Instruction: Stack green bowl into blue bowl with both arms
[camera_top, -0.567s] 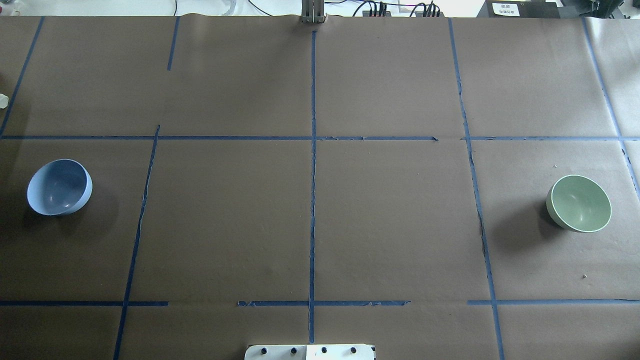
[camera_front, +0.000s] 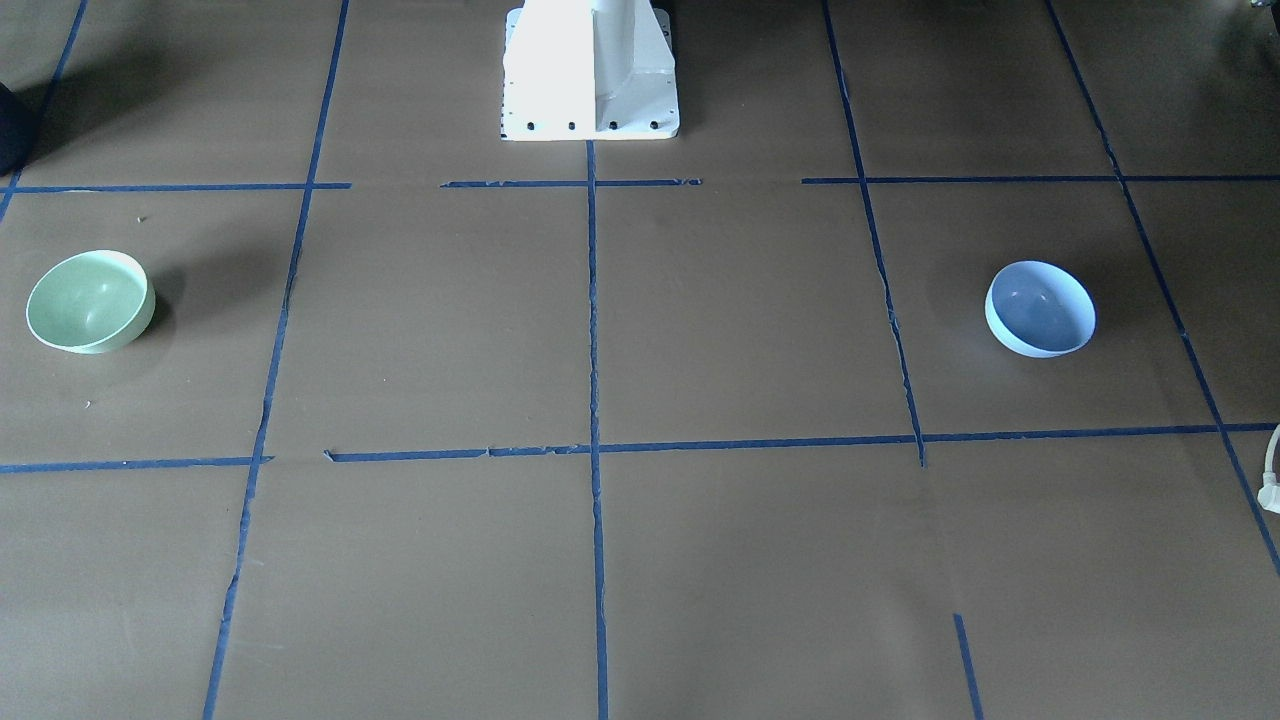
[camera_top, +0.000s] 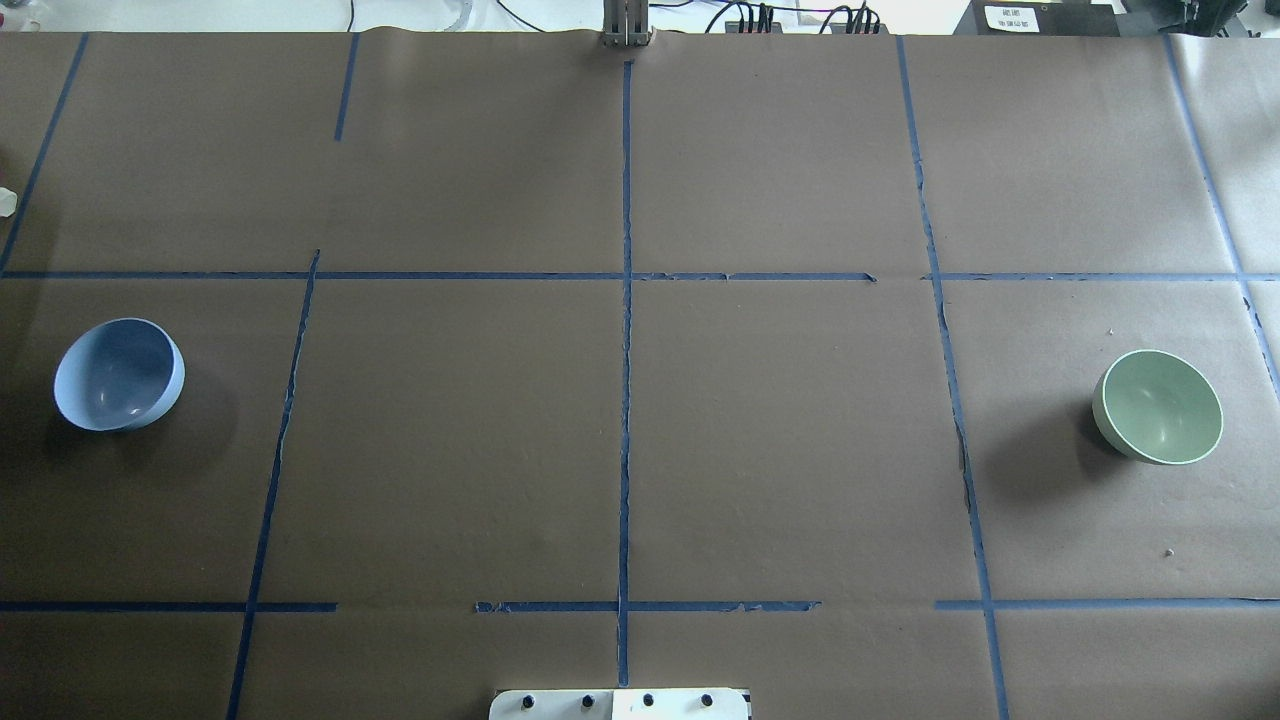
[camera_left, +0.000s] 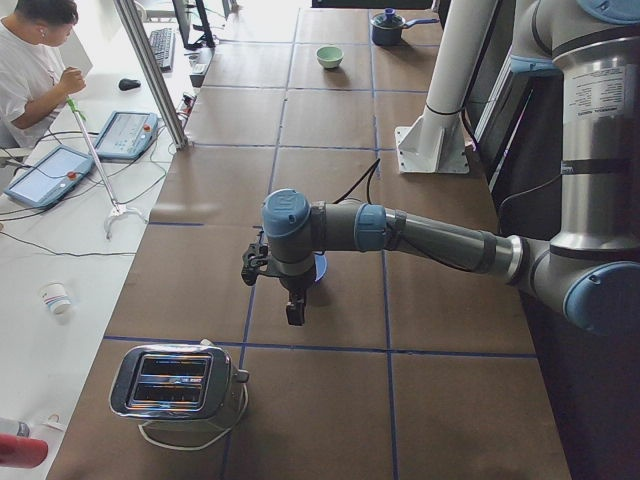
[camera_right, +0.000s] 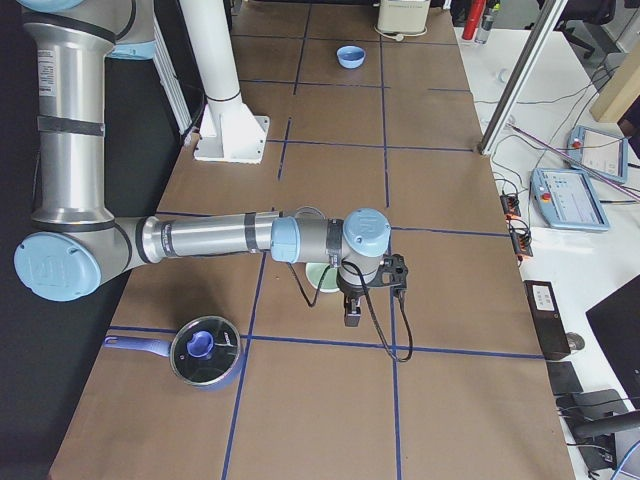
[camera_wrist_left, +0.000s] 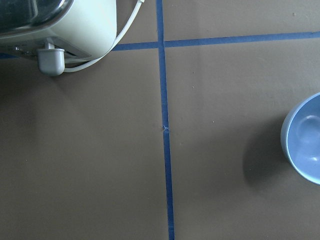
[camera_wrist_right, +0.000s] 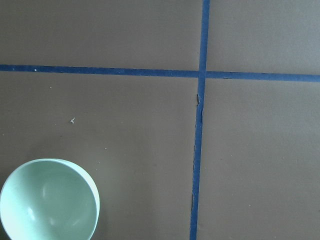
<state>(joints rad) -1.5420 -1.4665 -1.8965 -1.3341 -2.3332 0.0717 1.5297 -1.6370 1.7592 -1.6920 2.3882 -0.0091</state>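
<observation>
The green bowl (camera_top: 1158, 407) stands upright at the table's right side; it also shows in the front view (camera_front: 90, 301) and the right wrist view (camera_wrist_right: 47, 202). The blue bowl (camera_top: 119, 374) stands upright at the far left, also in the front view (camera_front: 1040, 309) and at the right edge of the left wrist view (camera_wrist_left: 305, 140). My left gripper (camera_left: 292, 310) hangs above the table beside the blue bowl (camera_left: 319, 267). My right gripper (camera_right: 352, 315) hangs beside the green bowl (camera_right: 322, 278). I cannot tell whether either gripper is open or shut.
A toaster (camera_left: 175, 385) with its cord stands beyond the blue bowl at the table's left end. A lidded blue pot (camera_right: 205, 350) stands at the right end. The white pedestal (camera_front: 590, 70) is at the robot's edge. An operator (camera_left: 30, 60) sits at a side desk.
</observation>
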